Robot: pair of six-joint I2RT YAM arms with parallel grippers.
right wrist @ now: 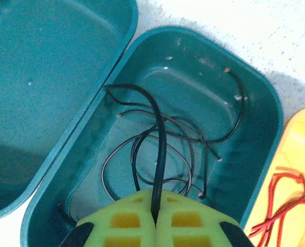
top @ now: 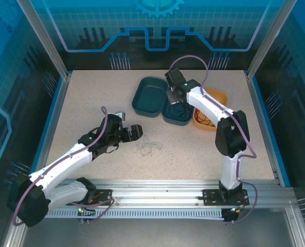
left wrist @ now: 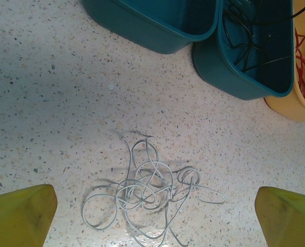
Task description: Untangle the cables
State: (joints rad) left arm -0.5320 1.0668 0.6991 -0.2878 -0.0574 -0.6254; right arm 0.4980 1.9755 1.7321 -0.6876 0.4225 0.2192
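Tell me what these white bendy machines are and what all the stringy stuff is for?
They are two robot arms bolted to a table, each ending in a two-finger pincher. One picture looks down from above; the other two come from small cameras on the arms' wrists. The right gripper is shut on a black cable, holding it over a teal tray where the rest of it lies coiled. A second teal tray sits beside it, and a yellow tray holds a red cable. The left gripper is wide open above a tangled white cable lying on the speckled table. The job is sorting the cables apart.
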